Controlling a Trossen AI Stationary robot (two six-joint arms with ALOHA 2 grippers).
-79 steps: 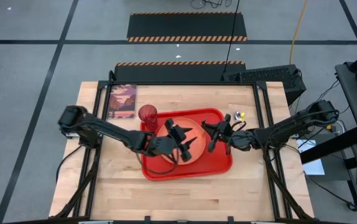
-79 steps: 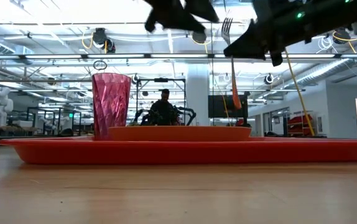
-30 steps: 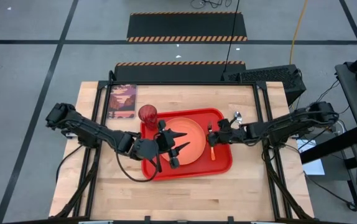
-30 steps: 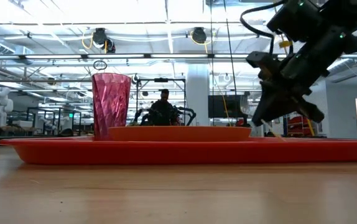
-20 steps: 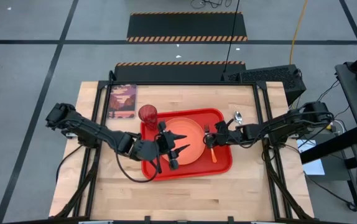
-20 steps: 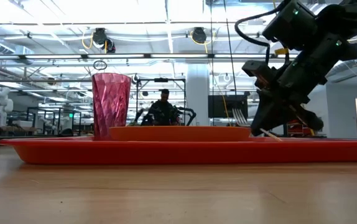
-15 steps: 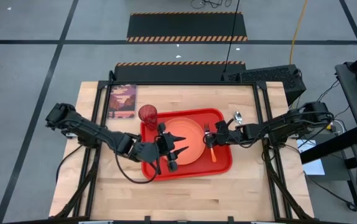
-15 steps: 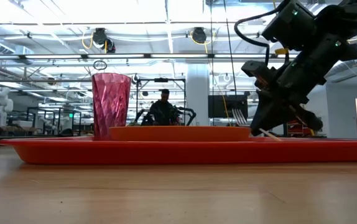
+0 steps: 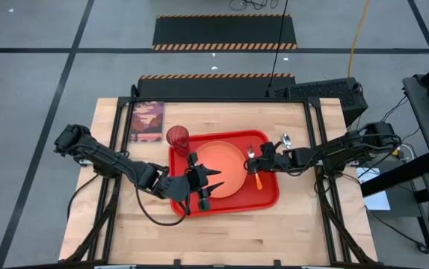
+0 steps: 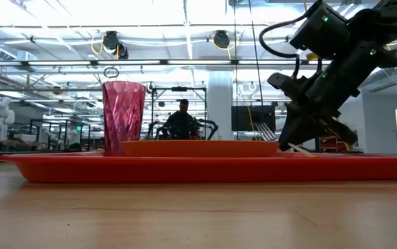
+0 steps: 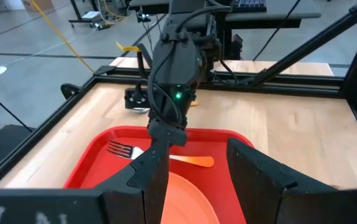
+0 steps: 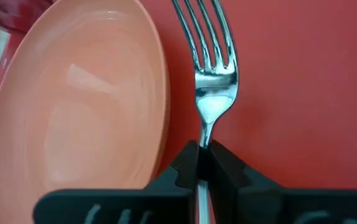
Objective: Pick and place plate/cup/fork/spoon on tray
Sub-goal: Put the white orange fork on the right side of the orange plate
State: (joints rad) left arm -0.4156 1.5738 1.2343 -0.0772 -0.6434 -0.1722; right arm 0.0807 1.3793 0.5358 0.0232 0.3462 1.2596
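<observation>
Red tray [image 9: 267, 196], high view: on the desk [image 9: 289, 224]; it carries the plate [image 9: 226, 161] and the cup [image 9: 177, 138]; the spoon [image 9: 286, 140] lies on the desk beside it.
Left gripper [image 11: 194, 180], left wrist view: jaws apart above the plate, holding nothing.
Right gripper [image 12: 201, 163], right wrist view: jaws clamped on the fork [image 12: 211, 68], just beside the plate.

Tray [image 9: 270, 196] crowded: plate [image 9: 226, 161] filled its middle, cup [image 9: 177, 137] stood upright at the far left corner, just beside the plate. Right gripper [image 9: 257, 162], clamped on the fork [image 9: 253, 158], took up the strip between plate and right rim. Left gripper [image 9: 205, 187], jaws apart, hung over the plate's near-left edge. Near right part of the tray floor lay bare. Off the tray, spoon [image 9: 286, 139] and booklet [image 9: 146, 122] sat near the far edge; the near half of the table [image 9: 222, 235] was free.
</observation>
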